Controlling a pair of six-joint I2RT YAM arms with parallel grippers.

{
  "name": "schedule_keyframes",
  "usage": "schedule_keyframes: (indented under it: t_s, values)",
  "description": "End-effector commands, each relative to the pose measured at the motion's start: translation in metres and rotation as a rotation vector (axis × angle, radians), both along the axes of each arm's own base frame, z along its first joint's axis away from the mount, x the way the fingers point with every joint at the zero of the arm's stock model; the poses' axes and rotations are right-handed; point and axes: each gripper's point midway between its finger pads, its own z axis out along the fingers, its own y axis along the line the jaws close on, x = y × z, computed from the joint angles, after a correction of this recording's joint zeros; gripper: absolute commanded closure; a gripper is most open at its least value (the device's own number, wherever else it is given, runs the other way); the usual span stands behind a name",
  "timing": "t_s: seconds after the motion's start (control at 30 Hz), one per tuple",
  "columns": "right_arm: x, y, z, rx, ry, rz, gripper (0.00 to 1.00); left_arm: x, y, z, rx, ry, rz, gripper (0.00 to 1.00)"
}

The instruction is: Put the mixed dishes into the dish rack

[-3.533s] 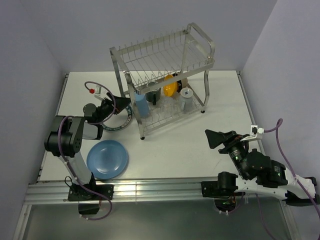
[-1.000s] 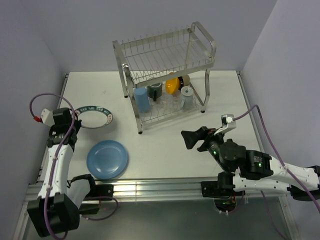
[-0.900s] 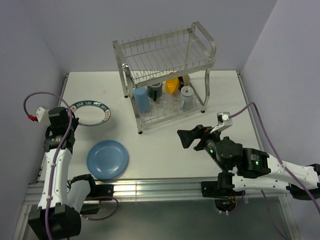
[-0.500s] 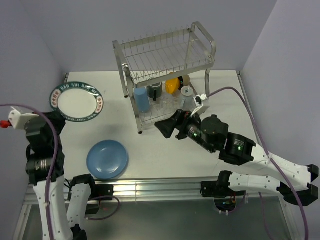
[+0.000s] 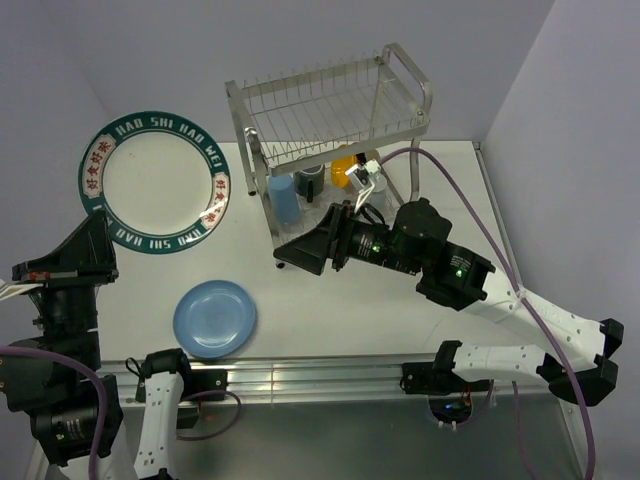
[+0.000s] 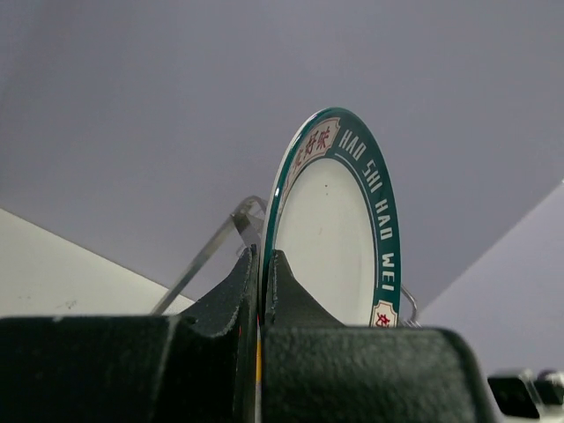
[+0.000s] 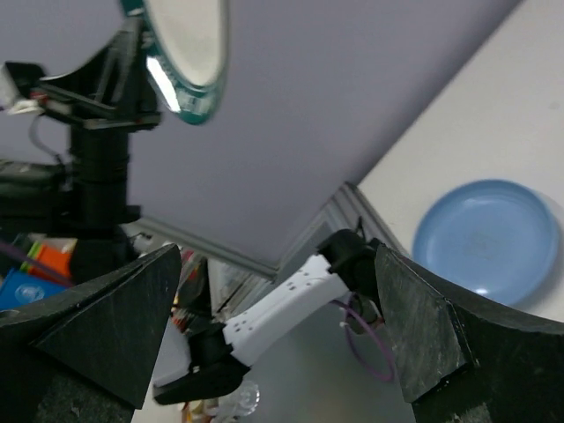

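White plate [image 5: 152,185] higher, bottom behind left tool [image 6: 263,261]

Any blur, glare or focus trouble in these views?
Top external: sharp, evenly lit; the white plate looms large, held up near the camera. Left wrist: plate lettering crisp, the left gripper's fingers clamping it nearly black. Right wrist: soft, a bright glint on the plate's rim, the right gripper's open fingers sharp.

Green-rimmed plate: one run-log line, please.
left pincer: shut on green-rimmed plate, held aloft | right pincer: open, empty | blue plate: on table
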Motion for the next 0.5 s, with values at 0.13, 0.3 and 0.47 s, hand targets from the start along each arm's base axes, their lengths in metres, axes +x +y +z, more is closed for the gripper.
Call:
schedule_keyframes:
  t_s: [0.13, 0.3, 0.47]
  values:
    - [-0.027, 0.009, 0.078, 0.154, -0.203, 0.183, 0.02, -0.015, -0.042, 0.027, 0.032, -0.139, -0.243, 1.0]
    - [-0.013, 0.022, 0.071, 0.087, -0.264, 0.16, 0.04, -0.009, -0.06, 0.022, -0.011, -0.12, -0.377, 1.0]
    - [0.005, 0.03, 0.07, 0.04, -0.308, 0.137, 0.04, -0.006, -0.074, 0.013, -0.043, -0.107, -0.49, 1.0]
